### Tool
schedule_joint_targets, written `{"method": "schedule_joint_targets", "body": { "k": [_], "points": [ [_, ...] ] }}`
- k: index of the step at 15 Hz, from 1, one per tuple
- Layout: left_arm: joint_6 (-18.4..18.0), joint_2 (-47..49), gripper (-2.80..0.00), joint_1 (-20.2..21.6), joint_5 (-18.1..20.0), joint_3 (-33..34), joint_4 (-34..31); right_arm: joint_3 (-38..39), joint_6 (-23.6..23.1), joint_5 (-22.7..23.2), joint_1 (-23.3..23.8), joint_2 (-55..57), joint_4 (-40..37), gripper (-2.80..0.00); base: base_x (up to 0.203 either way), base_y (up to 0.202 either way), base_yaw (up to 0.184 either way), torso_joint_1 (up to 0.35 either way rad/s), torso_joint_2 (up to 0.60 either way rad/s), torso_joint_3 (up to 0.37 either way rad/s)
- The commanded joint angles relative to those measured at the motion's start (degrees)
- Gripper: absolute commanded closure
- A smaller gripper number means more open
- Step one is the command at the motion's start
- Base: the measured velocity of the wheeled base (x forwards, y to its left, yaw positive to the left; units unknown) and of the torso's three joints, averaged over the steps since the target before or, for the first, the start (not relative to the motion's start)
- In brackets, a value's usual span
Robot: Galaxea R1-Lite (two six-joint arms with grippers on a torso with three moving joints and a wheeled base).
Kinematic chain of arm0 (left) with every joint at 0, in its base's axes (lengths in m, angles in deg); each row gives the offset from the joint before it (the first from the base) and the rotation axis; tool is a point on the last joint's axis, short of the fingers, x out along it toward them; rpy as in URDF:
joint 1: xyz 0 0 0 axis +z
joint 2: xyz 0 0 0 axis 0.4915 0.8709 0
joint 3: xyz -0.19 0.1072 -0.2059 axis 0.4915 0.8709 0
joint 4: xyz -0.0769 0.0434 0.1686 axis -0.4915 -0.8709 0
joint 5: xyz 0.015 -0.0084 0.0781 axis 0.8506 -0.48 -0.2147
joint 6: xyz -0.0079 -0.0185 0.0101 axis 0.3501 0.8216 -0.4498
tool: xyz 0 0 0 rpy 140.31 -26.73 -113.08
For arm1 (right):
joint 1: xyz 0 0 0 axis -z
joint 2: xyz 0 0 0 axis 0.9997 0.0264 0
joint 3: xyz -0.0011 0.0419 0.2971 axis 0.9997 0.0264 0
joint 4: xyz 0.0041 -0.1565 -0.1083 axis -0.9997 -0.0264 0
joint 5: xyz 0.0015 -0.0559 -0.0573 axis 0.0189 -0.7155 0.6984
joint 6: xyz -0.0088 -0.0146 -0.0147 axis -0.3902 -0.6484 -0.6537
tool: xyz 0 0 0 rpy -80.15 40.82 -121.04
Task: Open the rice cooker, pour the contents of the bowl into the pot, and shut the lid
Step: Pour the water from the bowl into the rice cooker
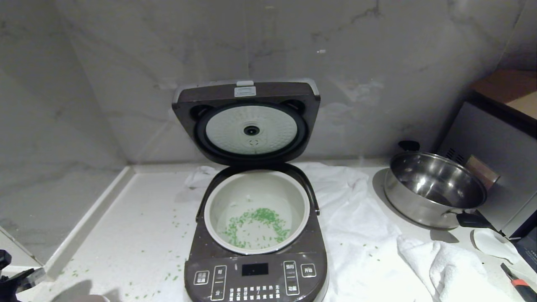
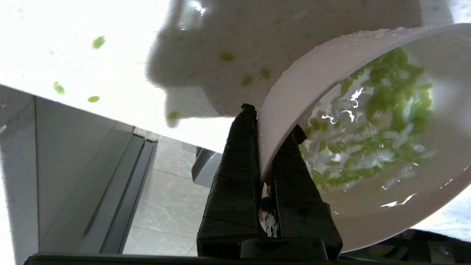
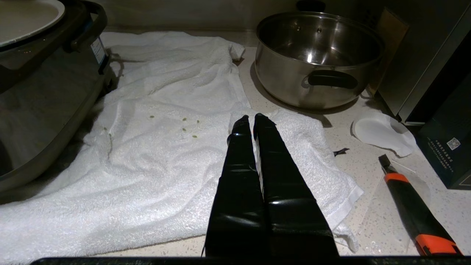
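The rice cooker (image 1: 256, 268) has a glossy dark brown plastic shell, and its pot (image 1: 256, 184) looks smooth and matt pale. The steel pan (image 3: 316, 55) is polished, mirror-bright metal. The towel (image 3: 165, 147) is rough white terry cloth on a speckled stone-like countertop (image 3: 368, 206). The bowl (image 2: 312, 77) is smooth and wet.

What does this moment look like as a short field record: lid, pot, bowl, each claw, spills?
lid: raised, inner plate facing forward
pot: in rice cooker, green bits on its bottom
bowl: rim pinched by left claw, green contents and water inside
right claw: shut, empty, over white towel
spills: green bits on counter
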Motion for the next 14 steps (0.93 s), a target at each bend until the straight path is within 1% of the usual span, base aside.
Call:
{"method": "schedule_joint_targets", "body": {
  "k": [1,5,8,10,11,12,14],
  "points": [
    [2.50,-1.21,0.00,-3.86,0.04,-0.46,-0.02,0.00,-0.03,0.03,-0.02,-0.03,-0.03,0.00,0.000,0.000,0.000,0.000,0.00,0.000],
    [8.18,-3.56,0.00,-11.11,0.04,-0.61,-0.10,0.00,0.05,0.03,-0.02,-0.04,-0.03,0.00,0.000,0.000,0.000,0.000,0.00,0.000],
    [12.12,-4.35,0.00,-15.78,0.02,-1.26,-0.10,0.00,-0.03,0.03,-0.02,-0.04,-0.03,0.00,0.000,0.000,0.000,0.000,0.00,0.000],
    [14.85,-4.28,0.00,-18.85,-0.09,-3.29,-0.20,0.00,-0.03,0.03,-0.02,-0.04,-0.03,0.00,0.000,0.000,0.000,0.000,0.00,0.000],
    [15.73,-4.16,0.00,-19.69,-0.16,-4.90,-0.89,0.00,-0.03,0.03,-0.02,0.04,-0.03,0.00,0.000,0.000,0.000,0.000,0.00,0.000],
    [16.08,-4.06,0.00,-20.23,-0.15,-7.23,-2.96,0.00,-0.03,0.03,-0.02,-0.04,-0.03,0.00,0.000,0.000,0.000,0.000,0.00,0.000],
    [16.29,-3.46,0.00,-20.89,-0.02,-12.95,-9.09,0.00,0.04,0.03,-0.02,-0.04,-0.03,0.00,0.000,0.000,0.000,0.000,0.00,0.000]
  ]
}}
